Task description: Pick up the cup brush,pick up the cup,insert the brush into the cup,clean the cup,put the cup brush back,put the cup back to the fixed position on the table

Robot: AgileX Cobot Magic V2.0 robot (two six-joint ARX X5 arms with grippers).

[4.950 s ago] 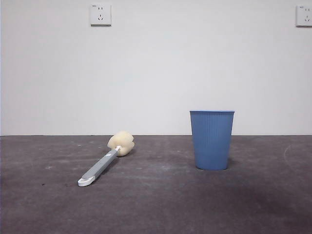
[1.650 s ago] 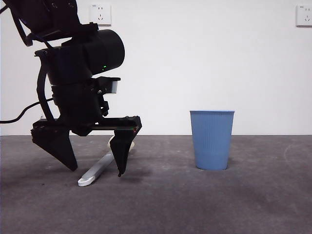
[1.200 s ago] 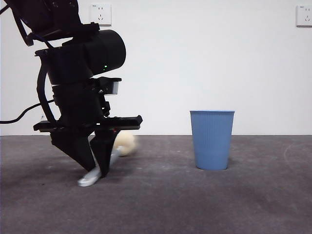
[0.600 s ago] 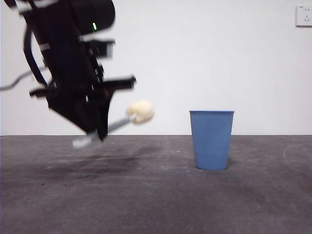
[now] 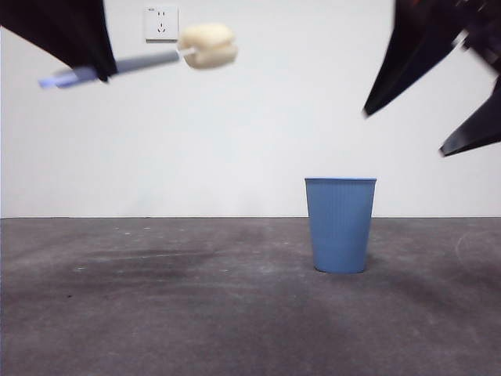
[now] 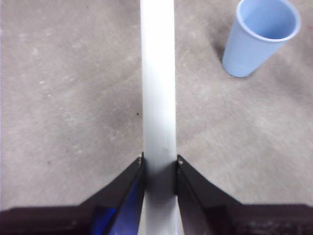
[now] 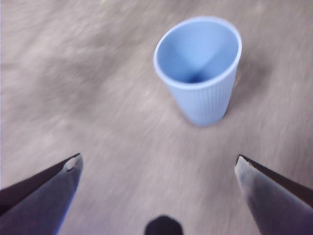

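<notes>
Left gripper, seen at the upper left of the front view, is closed on the cup brush, both black jaws pressed against opposite sides of the grey handle. From the wrist camera the handle runs straight out between the jaw tips as a pale bar. Right gripper hangs above the cup and somewhat to one side of it, jaws spread wide apart with nothing between them; it appears in the front view as two dark blades at the upper right, blurred.

Table: broad, dark grey, matte, with pale specks. It carries only the cup.

Cup: blue, ribbed, upright on the table to the right of centre in the front view, mouth open upward. It stands apart from both grippers; neither touches it. The right wrist camera looks down into its opening, and the left wrist camera shows it off to one side, well clear of the brush handle.

Cup brush: held high in the air, roughly level, well above the table and well apart from the cup. Its cream-yellow sponge head points toward the cup's side of the scene, level with a wall socket; the handle's far end sticks out past the jaws on the other side.
</notes>
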